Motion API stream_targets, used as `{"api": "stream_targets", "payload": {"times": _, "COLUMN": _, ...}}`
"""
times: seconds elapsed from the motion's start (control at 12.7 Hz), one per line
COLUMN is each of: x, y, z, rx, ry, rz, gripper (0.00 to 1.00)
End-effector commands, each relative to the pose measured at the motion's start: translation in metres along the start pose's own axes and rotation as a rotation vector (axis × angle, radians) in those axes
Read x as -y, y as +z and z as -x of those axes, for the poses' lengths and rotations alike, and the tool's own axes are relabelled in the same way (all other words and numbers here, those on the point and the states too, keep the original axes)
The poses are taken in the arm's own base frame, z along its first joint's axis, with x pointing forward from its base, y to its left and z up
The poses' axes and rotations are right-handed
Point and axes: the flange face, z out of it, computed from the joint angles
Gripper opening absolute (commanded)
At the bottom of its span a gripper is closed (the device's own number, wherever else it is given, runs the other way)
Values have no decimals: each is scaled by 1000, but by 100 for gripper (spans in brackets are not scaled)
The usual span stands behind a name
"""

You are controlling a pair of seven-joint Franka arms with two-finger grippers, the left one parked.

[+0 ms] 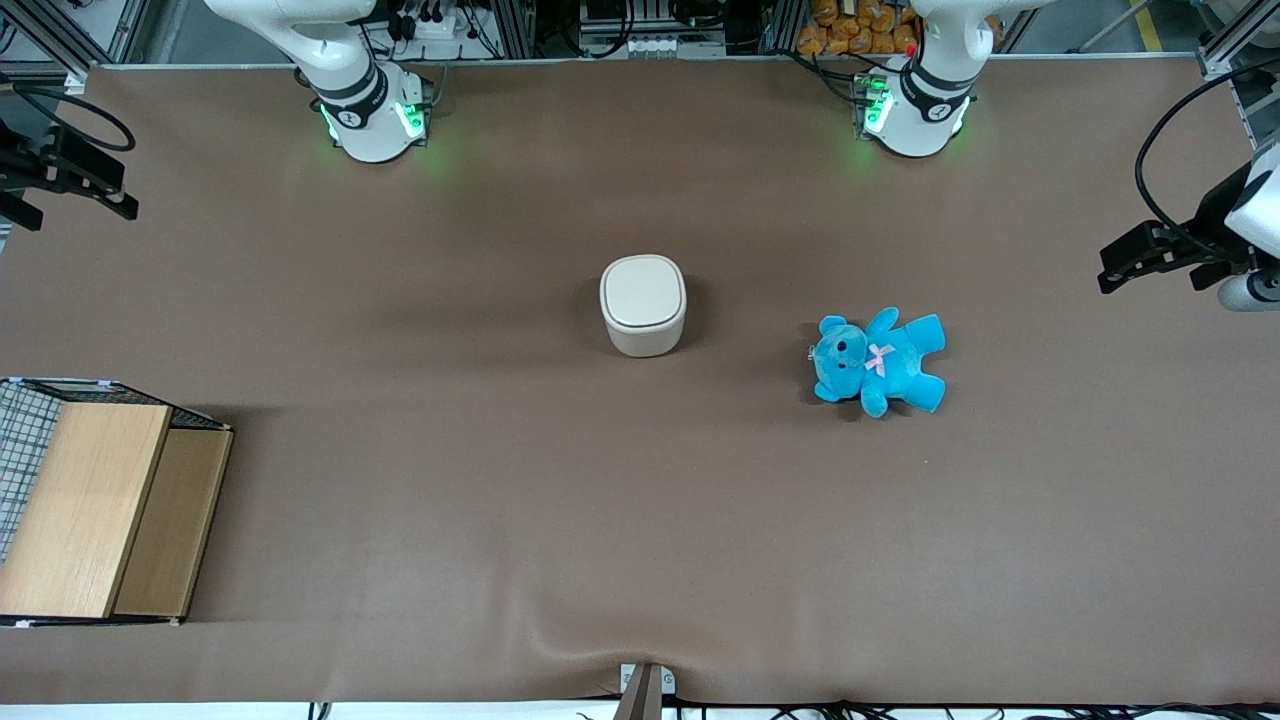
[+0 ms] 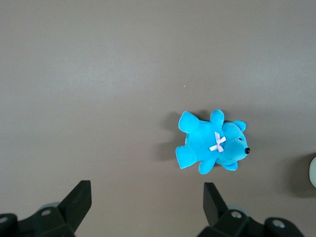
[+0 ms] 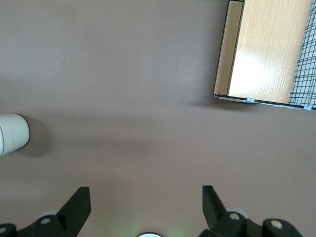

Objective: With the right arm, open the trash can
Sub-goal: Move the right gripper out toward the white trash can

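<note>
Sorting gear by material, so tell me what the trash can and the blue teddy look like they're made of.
The trash can: likely plastic, smooth cream-white, softly rounded, lid shut. The blue teddy: plush fabric, fuzzy, pink ribbon bow. The right arm's tool hangs open over bare table, away from both.

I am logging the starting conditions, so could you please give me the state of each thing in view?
trash can: upright, lid shut, untouched.
gripper: open, empty, raised over bare table toward the working arm's end, apart from the trash can.
blue teddy: lying on the table beside the trash can.
wooden box: standing on the table, nearer the front camera.
</note>
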Motion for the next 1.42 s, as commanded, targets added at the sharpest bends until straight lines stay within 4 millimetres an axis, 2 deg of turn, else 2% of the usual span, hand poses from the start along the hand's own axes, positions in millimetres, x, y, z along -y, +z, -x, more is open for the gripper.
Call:
{"api": "stream_targets", "payload": {"times": 0.0, "x": -1, "y": 0, "z": 6, "rx": -2, "ry": -10, "rz": -5, "gripper": 100}}
{"api": "stream_targets", "payload": {"times": 0.55, "x": -3, "y": 1, "z": 3, "rx": -9, "ry": -7, "rz": -1, "gripper": 100}}
{"api": "stream_targets", "payload": {"times": 0.79, "x": -1, "y": 4, "z": -9, "rx": -59, "ry": -6, "rz": -12, "gripper": 100}}
{"api": "stream_targets", "payload": {"times": 1.03, "x": 39, "y": 22, "z": -23, "rx": -35, "ry": -81, "rz": -14, "gripper": 100}}
{"api": "stream_targets", "payload": {"times": 1.18, "x": 82, "y": 36, "z": -35, "rx": -28, "ry": -136, "rz": -15, "gripper": 100}}
{"api": "stream_targets", "payload": {"times": 1.34, "x": 129, "y": 54, "z": -45, "rx": -23, "ry": -108, "rz": -23, "gripper": 100}}
